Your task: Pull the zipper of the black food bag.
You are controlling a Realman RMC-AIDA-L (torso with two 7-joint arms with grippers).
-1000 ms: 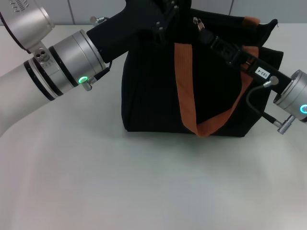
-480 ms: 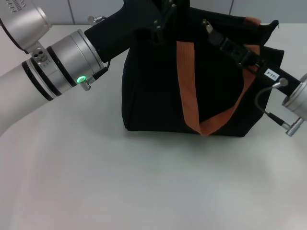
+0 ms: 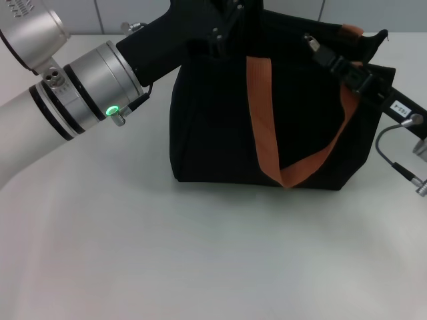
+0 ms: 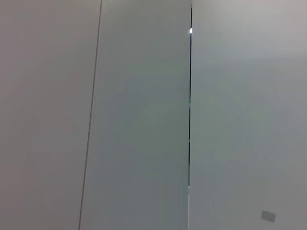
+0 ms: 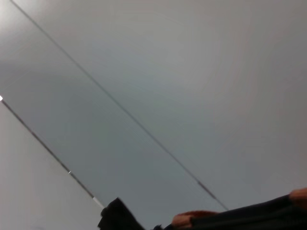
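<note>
near edge of the table (image 3: 200,267) was bare grey surface. past that, the black food bag (image 3: 213,133) stood upright toward the far edge, roughly mid-width, its base flat on the table. one orange-brown handle (image 3: 263,120) hung down the bag's front face in a loop, the bottom of the loop sitting just above the table.

left arm (image 3: 73,100) came in from the table's left side, silver cuff with a green light on it, and its black wrist section reached to the bag's upper left corner. left gripper (image 3: 223,27) was against the top edge of the bag there; black on black, so i couldn't tell how far the fingers were spread or whether they had any fabric.

right arm entered from the right edge, with the right gripper (image 3: 320,50) at the bag's top edge toward its right end. the zipper (image 3: 311,42), a small silver tab, sat right at the gripper tip on that top edge. looked pinched, but i couldn't tell for sure if the fingers were closed on it.

left wrist view showed only pale wall panels (image 4: 144,115). right wrist view showed the same, plus a strip of black bag fabric and a bit of orange handle at one corner.
</note>
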